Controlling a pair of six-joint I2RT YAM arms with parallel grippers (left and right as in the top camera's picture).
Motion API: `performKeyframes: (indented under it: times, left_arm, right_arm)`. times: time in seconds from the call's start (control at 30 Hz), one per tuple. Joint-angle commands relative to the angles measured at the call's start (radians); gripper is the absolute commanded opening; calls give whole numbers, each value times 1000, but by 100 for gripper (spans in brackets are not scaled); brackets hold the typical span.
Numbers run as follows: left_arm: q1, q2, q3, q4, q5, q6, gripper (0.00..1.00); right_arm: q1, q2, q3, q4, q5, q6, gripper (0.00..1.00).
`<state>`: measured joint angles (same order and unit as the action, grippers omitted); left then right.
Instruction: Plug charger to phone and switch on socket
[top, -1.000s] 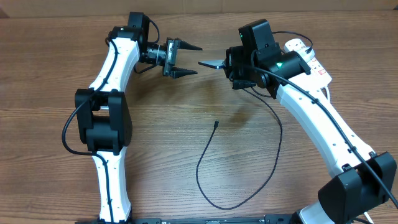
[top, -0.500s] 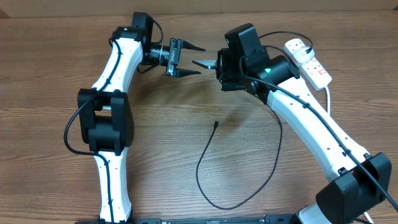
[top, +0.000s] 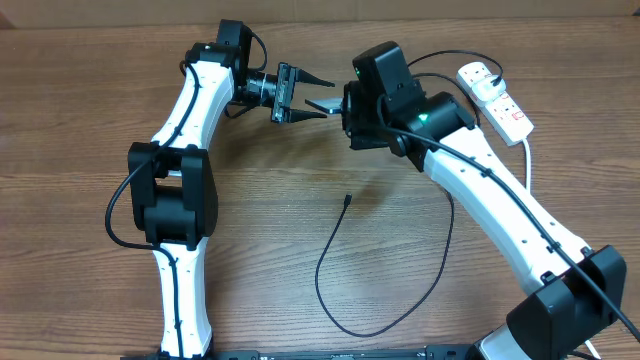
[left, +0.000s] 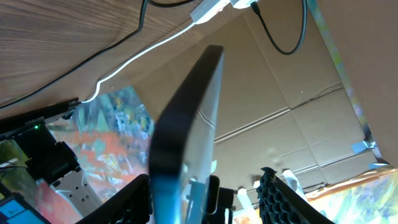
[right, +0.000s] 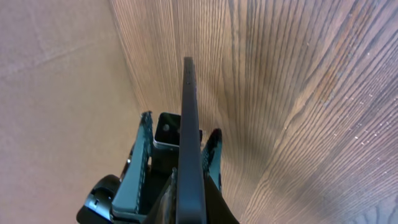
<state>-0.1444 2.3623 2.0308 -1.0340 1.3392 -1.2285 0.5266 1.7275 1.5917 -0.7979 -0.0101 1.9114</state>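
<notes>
This looks like a mid-air handover at the upper centre of the overhead frame. The right gripper (top: 343, 104) appears clamped on the slim, black-edged smartphone (right: 189, 143), held edge-on above the brown wooden table (top: 250, 250), while the left gripper (top: 315, 97) has its 2 fingers apart on either side of it. The long thin black charger cable (top: 319, 275) lies unplugged at lower centre and the white elongated extension socket (top: 497, 100) sits at upper right. Next, the left fingers likely need to close squarely on the smartphone before the right releases.

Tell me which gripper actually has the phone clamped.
The right gripper: it is shut on the phone, held edge-on. The left gripper is open, its fingers either side of the phone's far end.
</notes>
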Motion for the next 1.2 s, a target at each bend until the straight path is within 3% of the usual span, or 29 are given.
performKeyframes:
  times: [0.0, 0.53, 1.0, 1.17]
  left_arm:
    - [-1, 5, 21, -1, 32, -6, 50]
    - [-1, 5, 21, 0, 40, -6, 45]
    - [-1, 5, 21, 0, 40, -10, 31]
    - [-1, 5, 21, 0, 40, -10, 20]
  right_arm:
    - [13, 9, 31, 11, 20, 20, 4]
    - [22, 35, 31, 44, 54, 31, 4]
    - [23, 35, 31, 71, 16, 31, 8]
    - [23, 35, 31, 71, 8, 31, 10]
